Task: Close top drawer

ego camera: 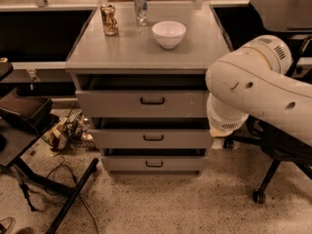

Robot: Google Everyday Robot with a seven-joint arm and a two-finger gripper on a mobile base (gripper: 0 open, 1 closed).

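The top drawer (146, 103) is a wide grey drawer with the tallest front panel and a small dark bar handle (152, 101) at its centre. It stands pulled out a little from the grey cabinet (141, 52), with a dark gap above its front. Two shorter grey drawers (152, 138) sit below it, also slightly out. My white arm (253, 91) fills the right side, beside the cabinet's right edge. The gripper is visible below the arm's wrist, near the middle drawer.
On the cabinet top stand a white bowl (168, 33), a silver can (140, 6) and a crumpled brown object (109, 20). A black office chair (273, 150) stands at the right. A black stand and cables (48, 179) lie at the left.
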